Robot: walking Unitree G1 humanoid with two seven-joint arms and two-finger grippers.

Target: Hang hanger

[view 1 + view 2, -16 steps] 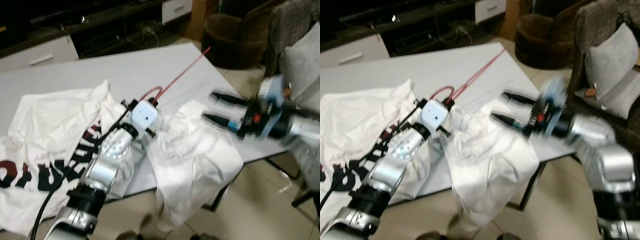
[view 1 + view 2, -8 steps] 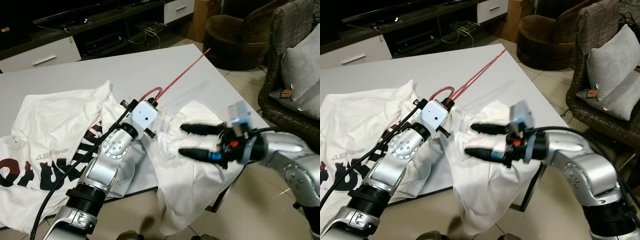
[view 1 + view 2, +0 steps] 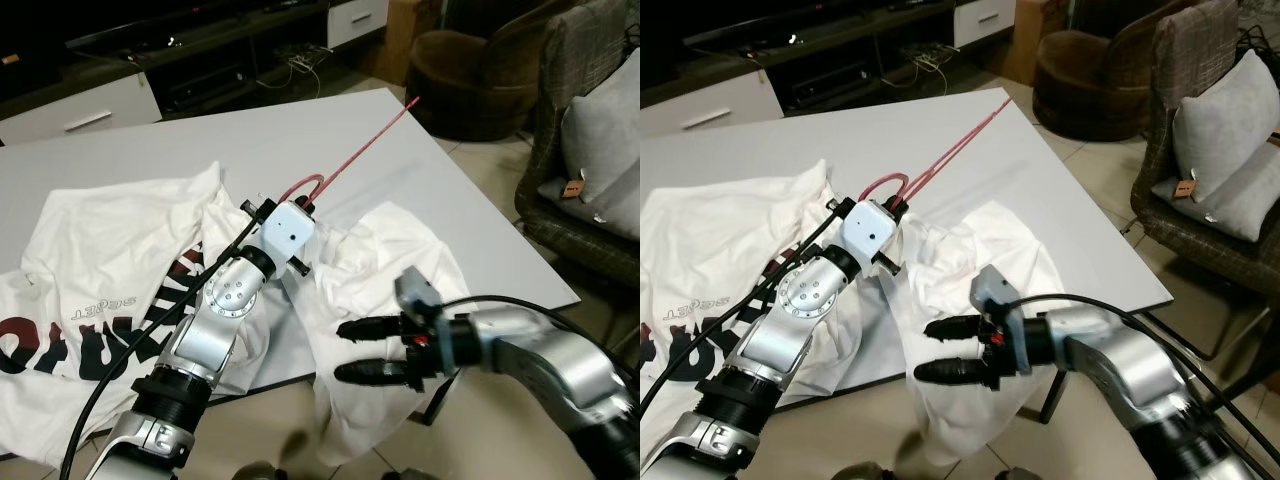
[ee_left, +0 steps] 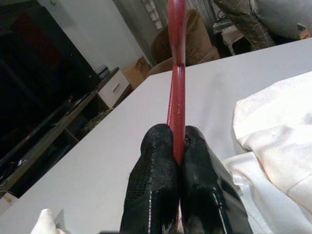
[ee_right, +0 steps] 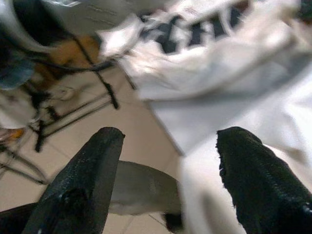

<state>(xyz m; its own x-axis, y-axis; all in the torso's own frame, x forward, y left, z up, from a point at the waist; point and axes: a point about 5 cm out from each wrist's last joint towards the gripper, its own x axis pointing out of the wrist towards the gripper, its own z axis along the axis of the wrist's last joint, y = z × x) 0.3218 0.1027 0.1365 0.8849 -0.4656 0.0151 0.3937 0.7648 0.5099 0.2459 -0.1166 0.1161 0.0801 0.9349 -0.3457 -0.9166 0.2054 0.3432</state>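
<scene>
We see our left end effector (image 4: 176, 161) closed tight on the red hanger (image 3: 340, 168), whose thin wire runs from the white wrist camera block across the white table (image 3: 230, 130) toward its far right corner, the tip just reaching past that edge. In the left wrist view the two black fingers (image 4: 153, 185) pinch the red wire between them.

Our right end effector (image 3: 355, 350) hovers at the near right edge of the table with its fingers spread wide, holding nothing. It sits just in front of a fold of the white T-shirt (image 3: 390, 300) that spills over the near edge and hangs toward the tiled floor (image 3: 500, 400). The rest of the shirt lies crumpled over the near left part of the table, under and beside our left arm.

The far half of the table is bare. To the right, past the table edge, stand a woven chair with a grey cushion (image 3: 1225, 130) and a brown armchair (image 3: 480, 75).

On the shirt we read small mirrored lettering, roughly "SECRET" (image 3: 100, 308), above large dark red and black print that we cannot make out.
</scene>
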